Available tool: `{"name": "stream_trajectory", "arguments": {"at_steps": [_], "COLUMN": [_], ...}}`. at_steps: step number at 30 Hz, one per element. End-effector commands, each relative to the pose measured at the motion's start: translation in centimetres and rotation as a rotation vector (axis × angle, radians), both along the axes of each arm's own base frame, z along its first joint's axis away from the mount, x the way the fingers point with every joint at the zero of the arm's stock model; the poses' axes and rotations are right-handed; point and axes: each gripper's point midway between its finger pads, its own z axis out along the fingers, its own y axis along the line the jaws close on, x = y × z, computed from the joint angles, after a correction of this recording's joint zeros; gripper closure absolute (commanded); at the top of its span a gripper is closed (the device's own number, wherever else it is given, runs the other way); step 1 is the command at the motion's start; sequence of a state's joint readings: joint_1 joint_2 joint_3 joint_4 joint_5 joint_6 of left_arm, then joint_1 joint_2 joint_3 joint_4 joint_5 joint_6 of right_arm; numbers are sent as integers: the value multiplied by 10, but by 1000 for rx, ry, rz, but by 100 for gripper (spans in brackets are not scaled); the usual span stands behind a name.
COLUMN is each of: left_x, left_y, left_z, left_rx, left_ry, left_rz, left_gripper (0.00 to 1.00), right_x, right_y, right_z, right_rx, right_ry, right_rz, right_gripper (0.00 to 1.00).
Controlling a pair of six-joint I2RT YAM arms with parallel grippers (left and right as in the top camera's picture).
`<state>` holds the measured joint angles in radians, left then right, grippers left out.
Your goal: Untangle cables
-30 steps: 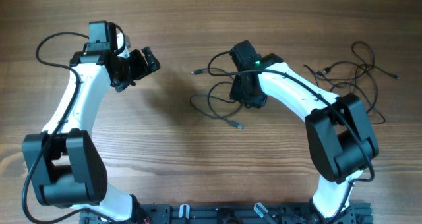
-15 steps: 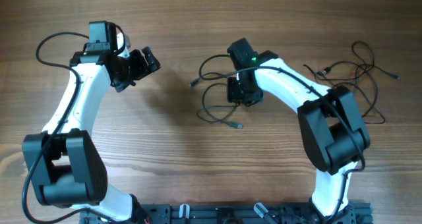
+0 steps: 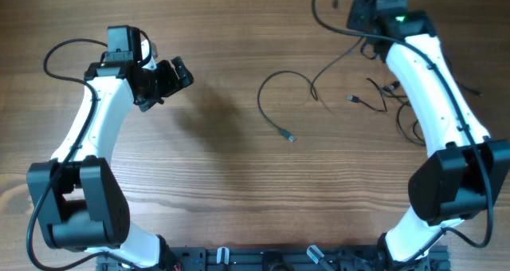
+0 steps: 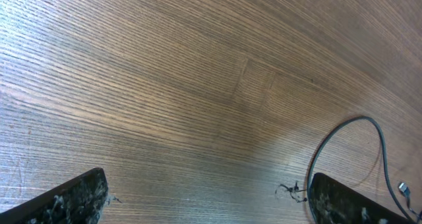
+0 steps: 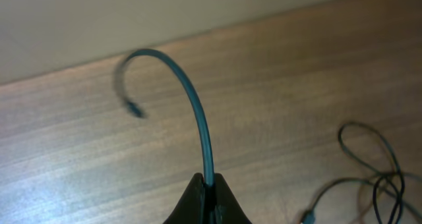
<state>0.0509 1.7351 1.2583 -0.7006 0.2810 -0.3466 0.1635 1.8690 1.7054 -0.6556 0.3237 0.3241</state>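
On the left, the left gripper [image 3: 170, 84] hangs over the table [image 3: 239, 199] with its two fingers spread wide and nothing between them. A little further out, in the middle of the table, a loose cord [image 4: 361, 118] lies in an open curve. Its small plug [image 3: 290, 137] points back toward the robot. To the right sits the bunch of cords [image 3: 390, 92], crossing over each other beside the right arm. Furthest away, at the far edge, the right gripper [image 5: 207, 188] has its fingers pressed together. They pinch a thin cord [image 5: 198, 125] that bends up and over in an arc from the tips. This may be the same cord that lies in the curve, but the pictures do not make that sure. The step looks like lifting one cord that already lay apart from the bunch. To do it well, the right gripper should pinch tight and pull slowly, away from the bunch, so the cord stays clear and does not drag the others along. If the bunch starts to move, the left gripper could press it down or take the plug. Then the cord should be laid down on its own, well apart from the rest.
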Motion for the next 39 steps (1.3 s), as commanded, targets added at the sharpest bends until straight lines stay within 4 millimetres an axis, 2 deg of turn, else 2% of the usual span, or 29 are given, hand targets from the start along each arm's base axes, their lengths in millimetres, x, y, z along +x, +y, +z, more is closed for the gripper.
{"name": "stream_trajectory", "arguments": {"at_steps": [1,3,4,7,9,11,13,15,20,21,23,24,26,31,33,35,37,39], "left_x": [3,3,3,3,3,3,3,3,3,3,3,3,3,3,3,3,3,3], "left_y": [3,3,3,3,3,3,3,3,3,3,3,3,3,3,3,3,3,3], "left_z": [11,11,11,11,11,11,11,11,11,11,11,11,11,11,11,11,11,11], "left_rx": [11,11,11,11,11,11,11,11,11,11,11,11,11,11,11,11,11,11], "left_ry": [-30,-30,-30,-30,-30,-30,-30,-30,-30,-30,-30,-30,-30,-30,-30,-30,-30,-30], "left_rz": [7,6,6,7,6,6,7,7,6,6,6,6,6,6,6,6,7,6], "left_gripper": [0,0,0,0,0,0,0,0,0,0,0,0,0,0,0,0,0,0], "right_x": [-18,-39,-51,-86,-103,-126,-140,-156,-185,-198,-212,-217,-218,-218,-228,-223,-212,-212], "right_y": [57,99,110,128,137,154,165,168,157,156,167,176,178,173,160,137,129,137], "right_z": [-13,-18,-23,-43,-65,-93,-111,-130,-162,-172,-183,-184,-187,-194,-194,-171,-148,-121], "right_rx": [274,413,444,372,275,214,205,205,343,382,446,486,469,342,271,147,76,117], "right_ry": [104,180,231,365,426,487,516,564,697,742,765,758,746,735,798,840,825,837], "right_rz": [232,425,464,572,632,724,762,765,472,418,507,592,636,644,592,501,477,490], "right_gripper": [96,96,95,95,91,72,37,17,12,10,12,18,30,35,15,7,5,4]}}
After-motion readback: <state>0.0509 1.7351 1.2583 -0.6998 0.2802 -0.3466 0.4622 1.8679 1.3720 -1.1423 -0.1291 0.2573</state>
